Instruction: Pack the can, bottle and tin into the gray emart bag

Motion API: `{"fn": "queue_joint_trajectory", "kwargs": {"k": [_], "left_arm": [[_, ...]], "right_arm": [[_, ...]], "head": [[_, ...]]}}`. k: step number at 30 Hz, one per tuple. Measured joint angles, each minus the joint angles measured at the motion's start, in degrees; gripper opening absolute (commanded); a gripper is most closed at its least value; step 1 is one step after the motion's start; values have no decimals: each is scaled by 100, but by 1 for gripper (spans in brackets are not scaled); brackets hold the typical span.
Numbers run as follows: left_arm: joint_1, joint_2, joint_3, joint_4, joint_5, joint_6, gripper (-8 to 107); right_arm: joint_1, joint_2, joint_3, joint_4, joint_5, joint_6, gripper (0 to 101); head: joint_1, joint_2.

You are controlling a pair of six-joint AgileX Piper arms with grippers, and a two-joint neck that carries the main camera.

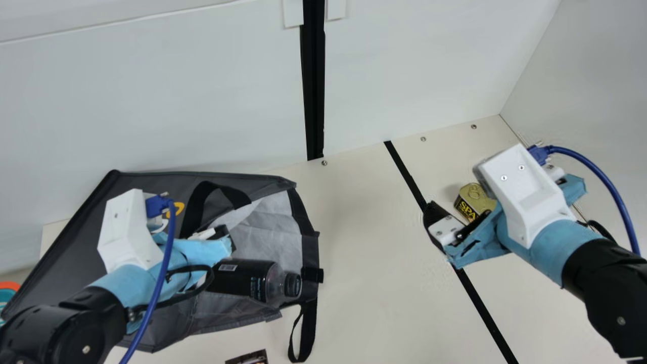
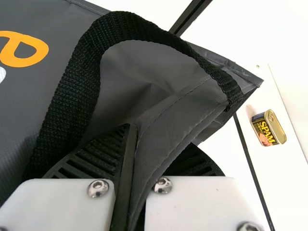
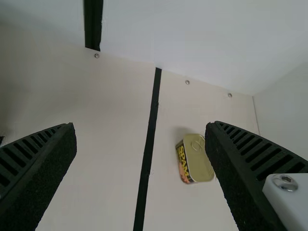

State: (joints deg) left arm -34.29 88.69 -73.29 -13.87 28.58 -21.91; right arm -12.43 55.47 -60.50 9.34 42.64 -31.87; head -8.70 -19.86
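Observation:
In the main view my left gripper (image 1: 222, 236) is at the upper rim of the gray bag (image 1: 71, 253), which lies on its side, mouth facing right. The left wrist view has my left gripper (image 2: 137, 168) shut on a fold of the bag (image 2: 154, 72) beside its black strap. The dark bottle (image 1: 242, 278) lies in the bag's mouth, cap outward. At the right, my right gripper (image 1: 445, 227) is above the table by the tin (image 1: 475, 201). In the right wrist view my right gripper (image 3: 140, 126) is wide open, the tin (image 3: 196, 159) standing beyond, nearer one finger.
A dark printed object (image 1: 247, 358), cut off by the main view's bottom edge, lies below the bag. One bag strap (image 1: 307, 328) hangs onto the table (image 1: 364, 253). Orange and teal objects (image 1: 7, 293) are at the far left. White walls stand behind and at the right.

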Motion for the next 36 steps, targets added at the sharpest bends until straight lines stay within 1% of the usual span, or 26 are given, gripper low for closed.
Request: {"fn": "queue_joint_trajectory", "kwargs": {"k": [4, 7, 10, 13, 20, 36], "left_arm": [[0, 0, 0, 0, 0, 0, 10], [0, 0, 0, 0, 0, 0, 10], [0, 0, 0, 0, 0, 0, 10], [0, 0, 0, 0, 0, 0, 10], [0, 0, 0, 0, 0, 0, 10], [0, 0, 0, 0, 0, 0, 10]], "right_arm": [[-88, -56, -98, -250, 128, 354, 91], [-131, -103, -175, -426, 363, 618, 91], [-149, -147, -262, -588, 442, 891, 91], [-161, -192, -343, -756, 665, 1121, 91], [-152, -314, -522, -1044, 1037, 1613, 91], [-82, -517, -869, -1461, 1671, 2266, 91]], "head": [[0, -9], [0, -9], [0, -9], [0, -9], [0, 0], [0, 0]]}}
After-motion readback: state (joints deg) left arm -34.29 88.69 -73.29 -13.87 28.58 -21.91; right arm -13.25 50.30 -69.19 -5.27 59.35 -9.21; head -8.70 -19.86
